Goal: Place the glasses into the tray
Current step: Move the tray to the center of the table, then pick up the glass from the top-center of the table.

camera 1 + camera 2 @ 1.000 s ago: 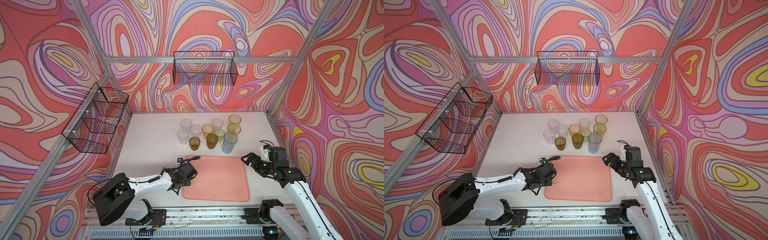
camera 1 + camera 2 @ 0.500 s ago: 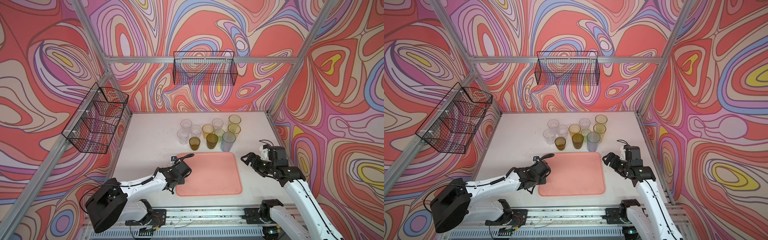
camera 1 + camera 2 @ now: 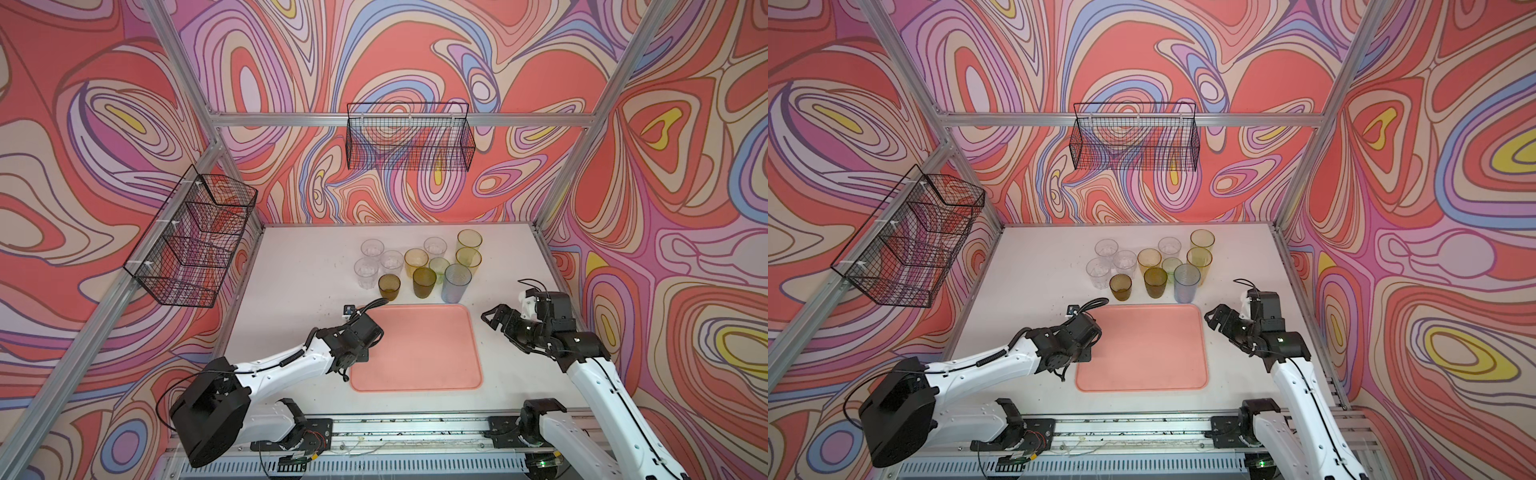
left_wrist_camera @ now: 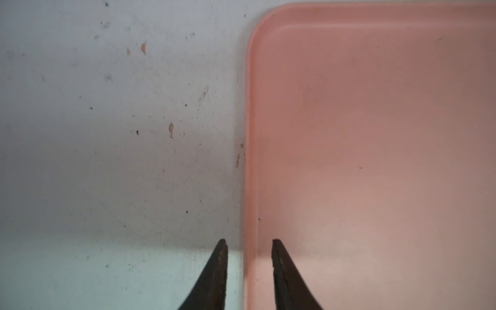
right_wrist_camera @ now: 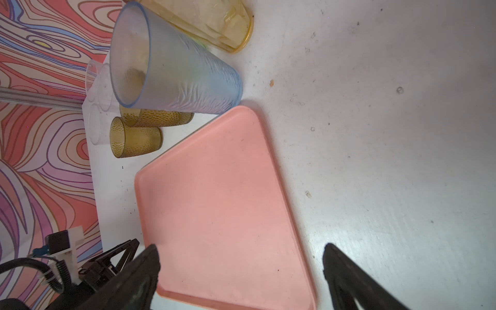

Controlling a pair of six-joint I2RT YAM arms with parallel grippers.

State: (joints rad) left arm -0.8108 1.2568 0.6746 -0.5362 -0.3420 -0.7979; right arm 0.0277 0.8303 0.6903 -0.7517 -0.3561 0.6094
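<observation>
Eleven glasses (image 3: pixel 419 266) stand upright, clustered on the white table (image 3: pixel 291 282) just beyond the pink tray (image 3: pixel 415 349). The tall blue-grey tumbler (image 3: pixel 456 283) stands nearest the tray's far edge. The left gripper (image 4: pixel 248 243), jaws narrowly parted, straddles the tray's left rim. The right gripper (image 5: pixel 241 248) hovers wide open beside its right edge. Black wire baskets (image 3: pixel 409 141) hang on the walls.

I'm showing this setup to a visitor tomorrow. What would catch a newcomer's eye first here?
Loud swirling red, pink and purple walls enclose the white table. A huddle of tinted and clear glasses stands at its far middle, none yet in the bare salmon-pink tray lying nearer the front.
</observation>
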